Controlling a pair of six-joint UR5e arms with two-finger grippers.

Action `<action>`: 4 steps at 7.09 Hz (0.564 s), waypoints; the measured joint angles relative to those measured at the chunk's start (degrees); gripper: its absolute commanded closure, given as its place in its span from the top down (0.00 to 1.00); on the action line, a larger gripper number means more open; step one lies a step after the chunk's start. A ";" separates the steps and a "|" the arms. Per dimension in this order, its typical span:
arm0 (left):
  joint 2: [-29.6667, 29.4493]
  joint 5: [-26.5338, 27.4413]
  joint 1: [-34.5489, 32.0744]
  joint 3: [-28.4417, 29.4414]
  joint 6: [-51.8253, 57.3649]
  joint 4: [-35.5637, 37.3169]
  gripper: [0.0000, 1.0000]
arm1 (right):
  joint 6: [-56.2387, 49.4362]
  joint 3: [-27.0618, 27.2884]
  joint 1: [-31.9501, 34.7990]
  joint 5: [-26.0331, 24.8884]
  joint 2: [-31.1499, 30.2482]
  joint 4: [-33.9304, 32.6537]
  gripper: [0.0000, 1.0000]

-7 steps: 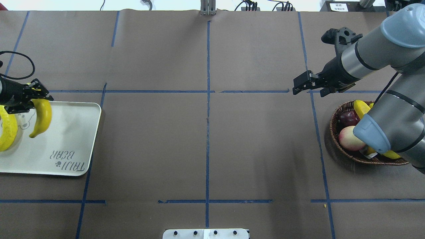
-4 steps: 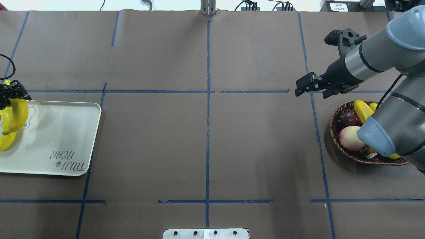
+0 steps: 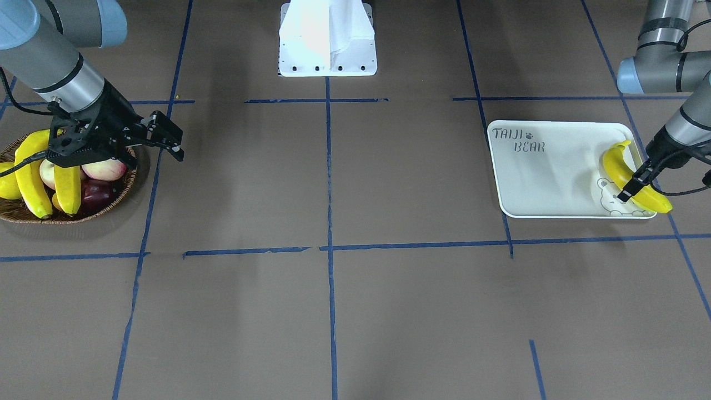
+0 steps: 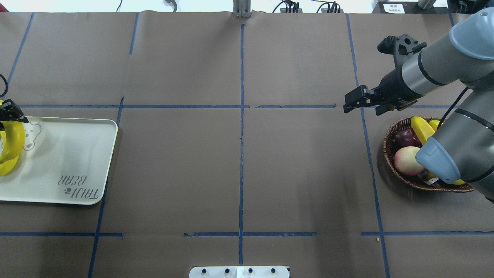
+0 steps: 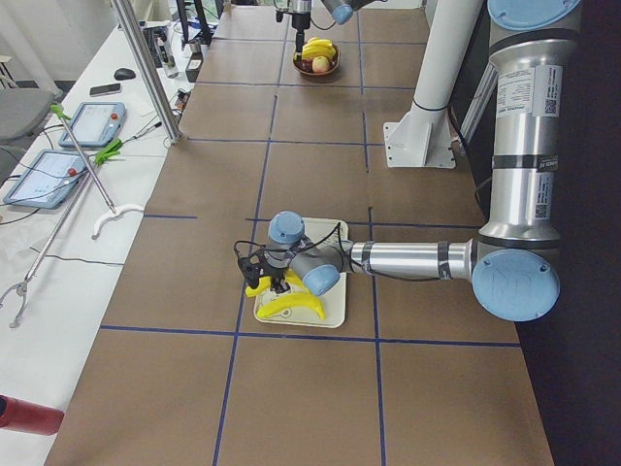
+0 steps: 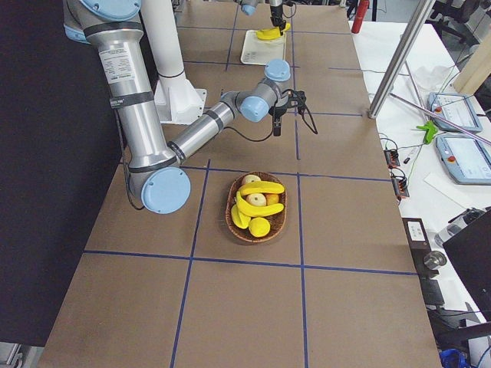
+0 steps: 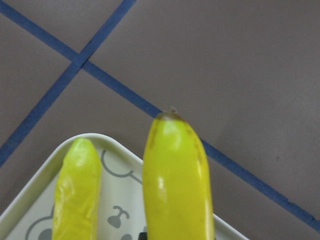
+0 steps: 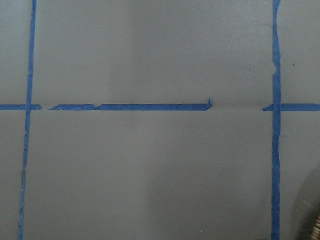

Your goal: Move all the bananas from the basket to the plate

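Observation:
My left gripper (image 3: 633,184) is shut on a yellow banana (image 3: 644,194) low over the bear-drawing end of the off-white plate (image 3: 555,178). I cannot tell if the banana touches the plate. In the left wrist view the held banana (image 7: 175,185) sits beside a second banana (image 7: 77,195) that lies on the plate (image 7: 117,200). In the overhead view this gripper (image 4: 8,112) is at the left edge. My right gripper (image 4: 352,102) is open and empty, above the table just left of the brown wicker basket (image 4: 389,135). Three bananas (image 3: 30,178) lie in the basket (image 3: 55,216).
The basket also holds a peach (image 4: 407,160), a dark red apple (image 4: 405,137) and a plump yellow fruit (image 3: 5,186). My right arm's elbow (image 4: 436,160) hangs over the basket. Blue tape lines cross the brown table. The white robot base (image 3: 328,44) stands at the near edge.
My left gripper has carried its banana leftward across the plate to its far left end, beside the lying banana. My right gripper has shifted slightly to the right.

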 measured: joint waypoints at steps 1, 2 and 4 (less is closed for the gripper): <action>0.18 -0.20 0.25 0.00 -1.57 -1.03 1.00 | 0.00 -0.11 -0.01 -0.04 0.00 -0.01 0.99; 0.21 -0.43 0.56 0.02 -2.13 -1.49 1.00 | 0.00 -0.23 -0.06 -0.05 -0.01 -0.01 0.99; 0.28 -0.56 1.05 -0.05 -1.80 -1.74 1.00 | 0.00 -0.33 -0.09 -0.06 0.01 -0.01 0.99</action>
